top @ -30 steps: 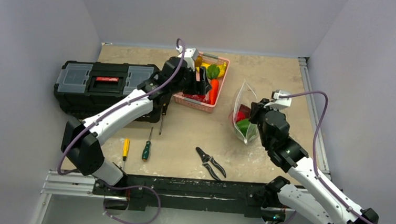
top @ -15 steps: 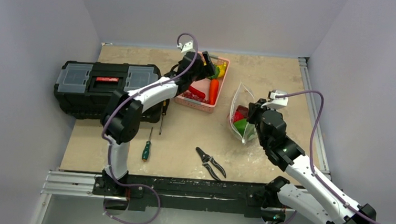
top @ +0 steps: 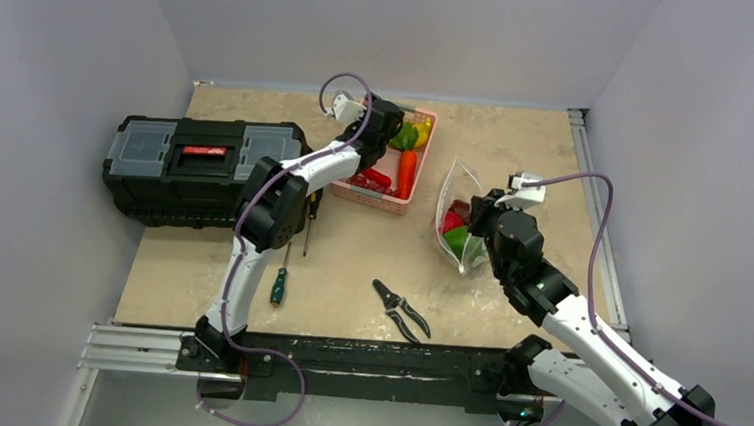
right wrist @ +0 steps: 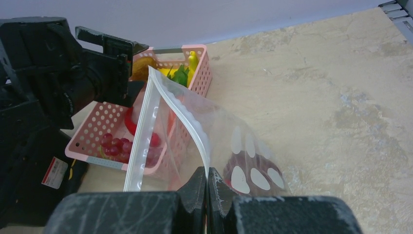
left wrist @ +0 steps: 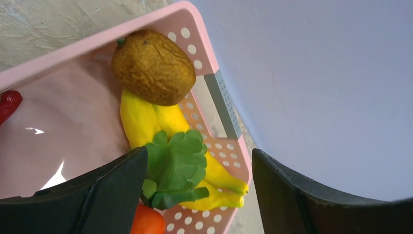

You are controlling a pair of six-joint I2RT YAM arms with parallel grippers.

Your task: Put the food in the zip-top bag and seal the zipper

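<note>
The clear zip-top bag [top: 459, 204] stands open on the table right of the pink basket [top: 424, 146]. Red [top: 452, 221] and green [top: 461, 241] food lies in it. My right gripper [right wrist: 207, 179] is shut on the bag's pale zipper [right wrist: 181, 111], holding the near rim up; a maroon fruit [right wrist: 253, 170] shows through the plastic. My left gripper [left wrist: 199, 195] is open and empty above the basket's far end, over a yellow banana [left wrist: 141, 119], a brown fruit [left wrist: 153, 66] and green leaves [left wrist: 175, 163] on an orange carrot [left wrist: 146, 222].
A black toolbox [top: 196, 165] sits at the left. A green-handled screwdriver [top: 278, 284] and pliers [top: 401, 310] lie near the front. Red grapes [right wrist: 114, 146] lie in the basket's near end. The back wall is close behind the basket.
My left arm has swung from the basket's near side to its far end, the gripper now pointing mostly sideways over the banana. My right gripper has kept the bag rim almost still.
</note>
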